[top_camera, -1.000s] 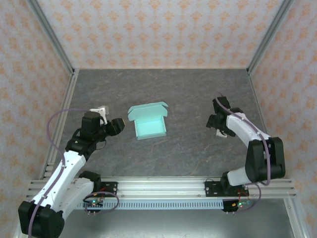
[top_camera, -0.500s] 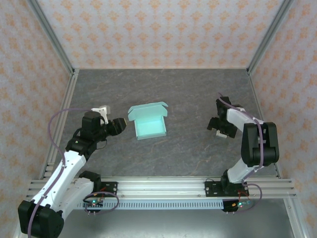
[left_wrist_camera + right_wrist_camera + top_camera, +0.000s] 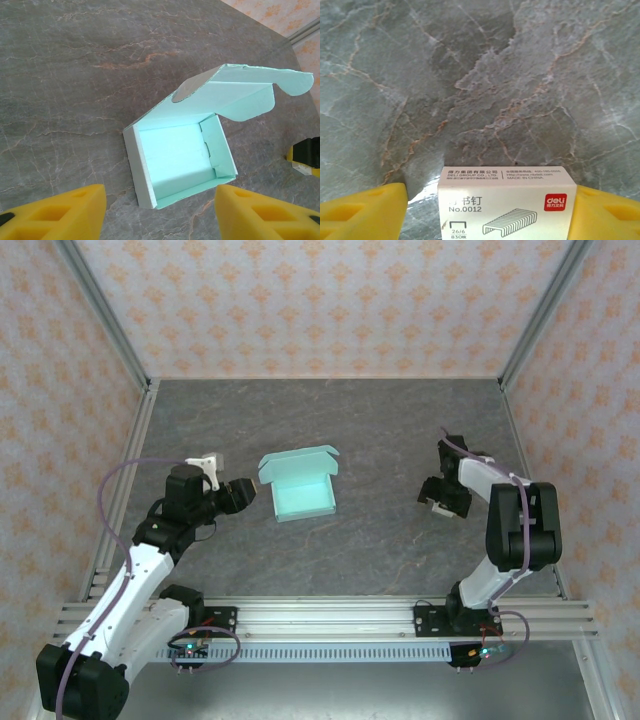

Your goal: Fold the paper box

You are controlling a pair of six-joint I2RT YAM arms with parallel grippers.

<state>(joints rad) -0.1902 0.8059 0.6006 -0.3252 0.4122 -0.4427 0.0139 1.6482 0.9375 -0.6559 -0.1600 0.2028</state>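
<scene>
Pale mint-green card paper box [image 3: 180, 160] sits walls-up, lid unclosed, before my released left pincer [image 3: 245, 495]; unclenched right pincer [image 3: 437, 498] straddles white cardboard staple carton [image 3: 507, 200].

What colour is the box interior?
Pale mint green; the paper box shows best in left wrist view.

table [image 3: 380, 430]: dark grey top with stone-like veins
paper box [image 3: 303, 495]: pale green, lid open, sits left of the middle
staple box [image 3: 507, 200]: small, white, well apart on the right
</scene>
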